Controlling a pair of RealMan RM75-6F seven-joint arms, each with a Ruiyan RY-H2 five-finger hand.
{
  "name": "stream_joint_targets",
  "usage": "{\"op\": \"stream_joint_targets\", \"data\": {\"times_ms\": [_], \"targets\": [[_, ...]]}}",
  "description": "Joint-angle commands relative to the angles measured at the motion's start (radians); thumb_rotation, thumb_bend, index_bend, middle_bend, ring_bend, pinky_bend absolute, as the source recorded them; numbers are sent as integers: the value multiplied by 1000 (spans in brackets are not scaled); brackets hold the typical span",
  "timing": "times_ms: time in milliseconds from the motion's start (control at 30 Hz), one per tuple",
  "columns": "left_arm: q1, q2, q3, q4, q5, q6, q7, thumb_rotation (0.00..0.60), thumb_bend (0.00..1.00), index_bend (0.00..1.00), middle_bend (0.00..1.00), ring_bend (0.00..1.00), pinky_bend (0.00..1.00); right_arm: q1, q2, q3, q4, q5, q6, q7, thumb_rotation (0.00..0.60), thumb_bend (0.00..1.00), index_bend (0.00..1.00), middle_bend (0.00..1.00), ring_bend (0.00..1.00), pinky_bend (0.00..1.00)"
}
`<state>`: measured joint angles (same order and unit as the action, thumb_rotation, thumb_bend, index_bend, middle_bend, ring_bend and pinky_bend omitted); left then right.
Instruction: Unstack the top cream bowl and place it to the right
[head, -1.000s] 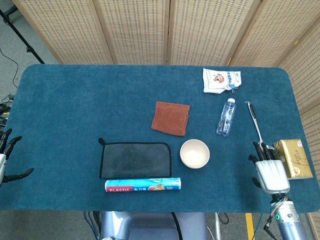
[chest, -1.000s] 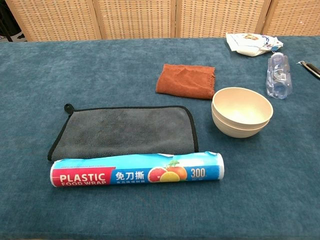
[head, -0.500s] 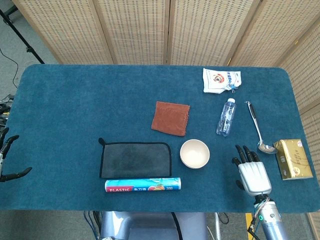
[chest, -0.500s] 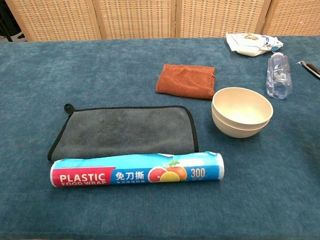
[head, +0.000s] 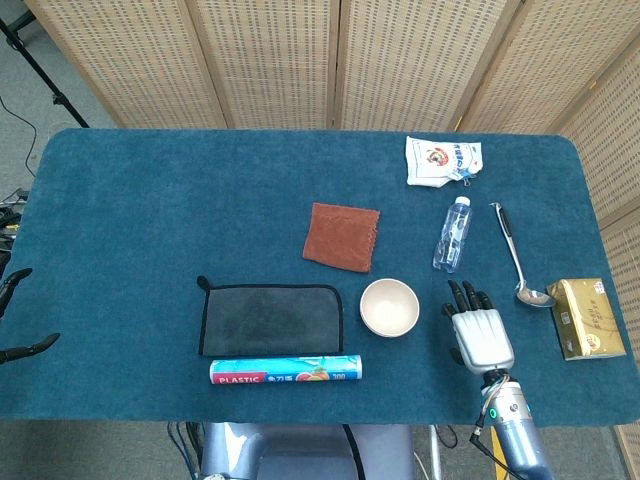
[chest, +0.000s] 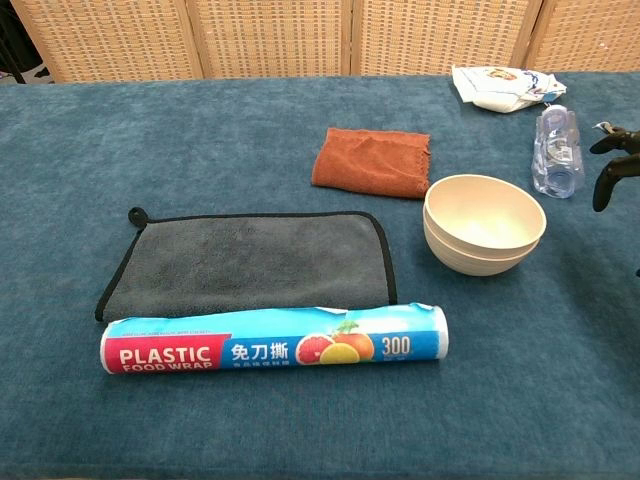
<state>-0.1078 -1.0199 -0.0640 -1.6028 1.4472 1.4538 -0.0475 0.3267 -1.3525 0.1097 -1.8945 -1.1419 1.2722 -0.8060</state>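
Two cream bowls are stacked: the top bowl (head: 389, 305) (chest: 485, 211) nests in the lower bowl (chest: 480, 258) on the blue table. My right hand (head: 479, 331) hovers just right of the stack, open, fingers spread and pointing away, holding nothing. Its dark fingertips (chest: 606, 180) enter the chest view at the right edge. My left hand (head: 15, 315) shows only as dark fingertips at the far left edge of the head view, apart and empty, far from the bowls.
A grey cloth (head: 271, 320) and a plastic wrap roll (head: 285, 370) lie left of the bowls. A rust cloth (head: 342, 236), water bottle (head: 452, 232), ladle (head: 519, 259), white bag (head: 443, 160) and yellow box (head: 588, 317) lie behind and right.
My right hand has moved leftward from beside the yellow box to just right of the bowls, and now shows in the chest view. The left hand has drawn slightly further off the left edge.
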Motion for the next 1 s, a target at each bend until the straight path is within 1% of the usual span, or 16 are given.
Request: {"op": "stream_joint_targets", "data": {"times_ms": [33,167,333,533,867,1000], "targets": [[2,4,-1,-4,1,3,-5,432,0,169,0,0,0,16,-19,11,15,29,-3,-15,600,208,349,77,72,166],[4,8,-1,-10,3,8,-11,434,0,169,0,0,0,32,-32,20,24,68,5,-37,600,208,349,77,72,166],[6,11,-1,-14,4,10,-15,433,0,168,0,0,0,43,-31,23,15,87,25,-63,600,209,349,77,72,166],[7,16,-3,-19,2,10,-24,432,0,168,0,0,0,60,-26,29,-20,114,52,-105,600,209,349,77,72,166],[9,25,-8,-22,-6,9,-52,432,0,168,0,0,0,74,-19,-5,-151,96,117,-196,600,211,349,77,73,166],[8,29,-9,-18,-14,-1,-66,432,0,168,0,0,0,77,-31,-19,-180,89,132,-218,600,211,349,77,78,166]]}}
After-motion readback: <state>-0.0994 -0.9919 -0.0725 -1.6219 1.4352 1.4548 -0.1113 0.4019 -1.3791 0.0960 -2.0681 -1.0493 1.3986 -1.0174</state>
